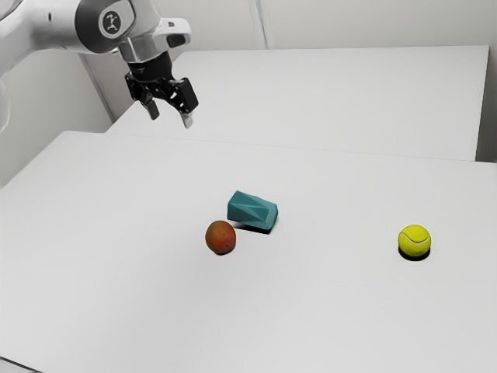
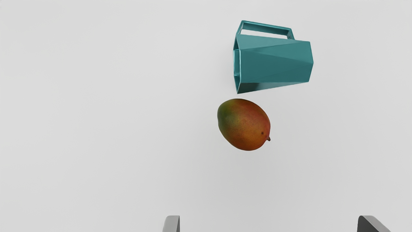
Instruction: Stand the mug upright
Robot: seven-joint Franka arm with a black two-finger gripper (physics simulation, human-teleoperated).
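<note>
While the pincer (image 1: 170, 118) hangs high over the tabletop (image 1: 326, 311), the mug (image 1: 252, 210) lies on its side, i.e. not upright. Pincer: released, fingers (image 2: 172, 224) well apart. Arm (image 1: 46, 27) enters fr. ext. view's left, upper part; pincer shows against the white surface (image 1: 349, 93) beyond the tabletop's far edge.

Mug: teal, faceted, resting on the tabletop, inboard of the far edge, well apart fr. the far corner at ext. view's left. Wrist view gives the mouth (image 2: 237, 62) side-on, wider than the base (image 2: 311, 62). Handle (image 2: 267, 27) sits on the side away fr. the mango (image 1: 220, 237), w/ white tabletop visible thru its loop.

Mango: just beside mug, narrow gap btwn them in wrist view, near the mouth end; farther fr. the tabletop's far edge than the mug is. Skin orange-red, green at one end, short dark stem (image 2: 268, 139) at the other. Wrist view puts it btwn mug & pincer.

Tennis ball (image 1: 415, 241): yellow-green w/ pale seam, well apart fr. both, toward the tabletop's edge at ext. view's right. Dark shadow beneath it; another under mug.
</note>
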